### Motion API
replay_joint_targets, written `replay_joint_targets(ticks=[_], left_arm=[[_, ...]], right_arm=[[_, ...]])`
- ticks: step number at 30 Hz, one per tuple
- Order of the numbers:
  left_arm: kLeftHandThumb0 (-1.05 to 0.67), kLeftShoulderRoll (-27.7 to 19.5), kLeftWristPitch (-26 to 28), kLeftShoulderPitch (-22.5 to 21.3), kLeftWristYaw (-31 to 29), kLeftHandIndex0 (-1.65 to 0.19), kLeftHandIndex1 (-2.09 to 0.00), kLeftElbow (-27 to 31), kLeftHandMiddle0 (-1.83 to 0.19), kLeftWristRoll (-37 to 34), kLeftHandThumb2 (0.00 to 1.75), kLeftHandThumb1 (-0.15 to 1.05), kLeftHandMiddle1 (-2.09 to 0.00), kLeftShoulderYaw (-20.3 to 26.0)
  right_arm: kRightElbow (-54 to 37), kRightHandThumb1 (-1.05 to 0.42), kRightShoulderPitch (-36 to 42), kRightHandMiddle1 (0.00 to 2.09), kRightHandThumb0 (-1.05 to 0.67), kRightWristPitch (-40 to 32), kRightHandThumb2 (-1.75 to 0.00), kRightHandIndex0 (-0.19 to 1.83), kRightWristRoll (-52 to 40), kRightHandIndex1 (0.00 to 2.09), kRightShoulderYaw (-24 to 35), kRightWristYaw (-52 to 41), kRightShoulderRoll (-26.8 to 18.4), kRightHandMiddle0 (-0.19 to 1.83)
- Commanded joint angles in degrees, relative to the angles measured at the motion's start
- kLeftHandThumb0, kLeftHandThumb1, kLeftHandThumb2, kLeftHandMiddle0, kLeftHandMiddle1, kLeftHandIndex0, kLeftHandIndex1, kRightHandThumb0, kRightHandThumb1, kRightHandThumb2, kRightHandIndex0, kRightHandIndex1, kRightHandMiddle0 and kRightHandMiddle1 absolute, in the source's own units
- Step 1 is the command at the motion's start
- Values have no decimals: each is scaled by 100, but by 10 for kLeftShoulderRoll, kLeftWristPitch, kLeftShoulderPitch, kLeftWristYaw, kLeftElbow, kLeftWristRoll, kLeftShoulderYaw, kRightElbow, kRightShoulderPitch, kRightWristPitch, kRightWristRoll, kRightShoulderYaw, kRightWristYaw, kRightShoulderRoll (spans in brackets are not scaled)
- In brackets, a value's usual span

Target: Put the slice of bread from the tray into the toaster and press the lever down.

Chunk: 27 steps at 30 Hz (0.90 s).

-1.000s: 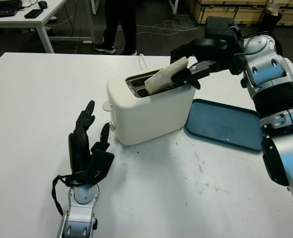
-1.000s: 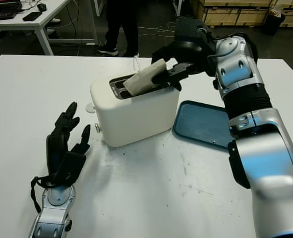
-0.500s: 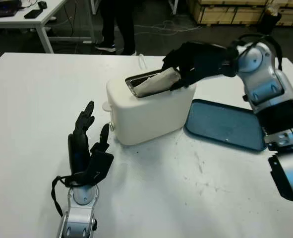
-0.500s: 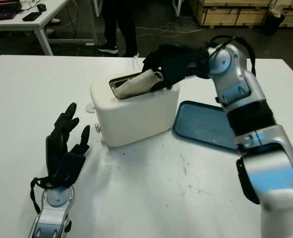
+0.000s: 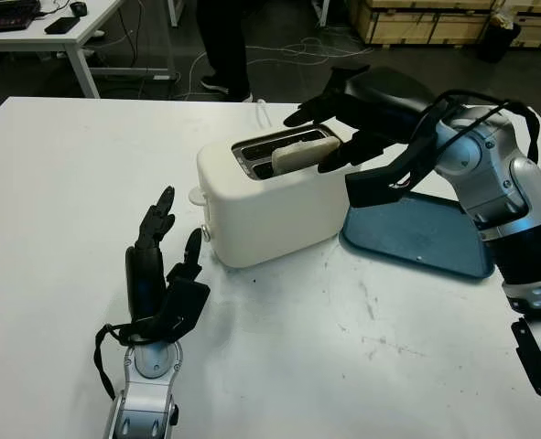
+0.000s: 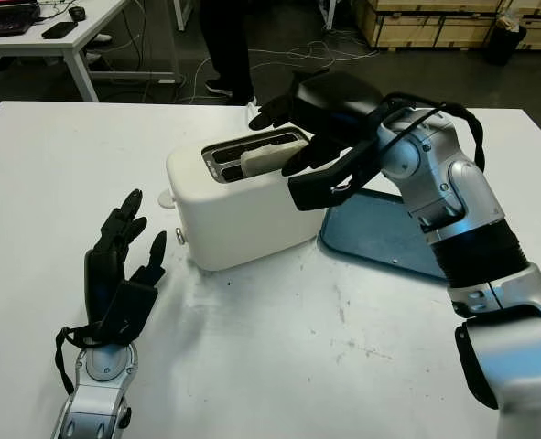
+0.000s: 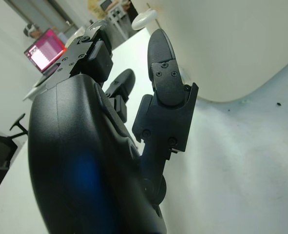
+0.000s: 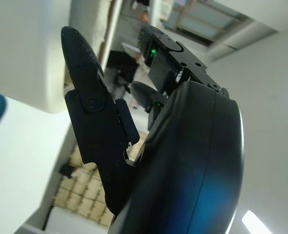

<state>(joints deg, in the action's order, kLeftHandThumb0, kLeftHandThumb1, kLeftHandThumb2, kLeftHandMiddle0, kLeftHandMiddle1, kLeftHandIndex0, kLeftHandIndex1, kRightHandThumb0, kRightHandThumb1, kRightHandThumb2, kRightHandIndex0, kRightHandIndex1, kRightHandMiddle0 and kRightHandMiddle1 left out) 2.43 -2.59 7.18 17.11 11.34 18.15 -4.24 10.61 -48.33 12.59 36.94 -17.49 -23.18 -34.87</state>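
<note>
A white toaster stands mid-table with two slots on top. A pale slice of bread sits in the nearer slot, its top edge sticking out. My right hand hovers open just above and to the right of the slice, holding nothing. The blue tray lies bare to the toaster's right. The toaster's lever knob juts from its left end, high up. My left hand is open over the table to the left of the toaster, near its front corner.
A person's legs stand beyond the table's far edge. A white desk with a keyboard and phone is at the back left. Cables lie on the floor behind; wooden crates sit at the back right.
My right hand lowered the bread into the nearer slot and let go of it. The left hand stayed put.
</note>
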Motion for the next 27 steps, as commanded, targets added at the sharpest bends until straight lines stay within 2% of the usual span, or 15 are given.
replay_joint_targets(ticks=[1, 7, 11, 15, 20, 24, 27], left_arm=[[-55, -2, 1, 2, -3, -38, 0, 7, -17, 3, 45, 92, -65, 1], [-55, -3, 1, 4, -3, -40, -1, 10, -18, 7, 45, 92, -66, 3], [-54, -9, 1, 9, -13, -39, -1, 19, -17, 6, 45, 92, -66, 6], [-53, -26, -1, 5, -22, -40, -1, 36, -19, 10, 42, 92, -67, 20], [-46, -75, -23, -12, -33, -47, -4, 70, -25, 30, 28, 92, -70, 51], [-39, -143, -52, -40, -13, -60, -10, 66, -39, 114, 10, 92, -71, 69], [-34, -184, -64, -58, -17, -67, -12, 60, -48, 143, 2, 90, -68, 85]], right_arm=[[-8, -79, 10, 3, -61, 16, 0, 16, 17, 108, 5, 36, -4, 67], [0, -80, 27, 4, -62, 51, 0, 18, 23, 107, 16, 111, 1, 72], [31, -81, 65, 4, -56, 95, 0, 41, -21, 87, 49, 185, 21, 81], [46, -81, 119, 4, -46, 121, 0, 61, -113, 72, 93, 202, 50, 88], [39, -83, 222, 2, -38, 135, 0, 84, -243, 49, 155, 194, 91, 94], [36, -85, 299, 2, -36, 170, -1, 89, -305, 48, 186, 186, 110, 96], [13, -85, 356, 4, -38, 160, 0, 91, -338, 48, 205, 180, 124, 100]])
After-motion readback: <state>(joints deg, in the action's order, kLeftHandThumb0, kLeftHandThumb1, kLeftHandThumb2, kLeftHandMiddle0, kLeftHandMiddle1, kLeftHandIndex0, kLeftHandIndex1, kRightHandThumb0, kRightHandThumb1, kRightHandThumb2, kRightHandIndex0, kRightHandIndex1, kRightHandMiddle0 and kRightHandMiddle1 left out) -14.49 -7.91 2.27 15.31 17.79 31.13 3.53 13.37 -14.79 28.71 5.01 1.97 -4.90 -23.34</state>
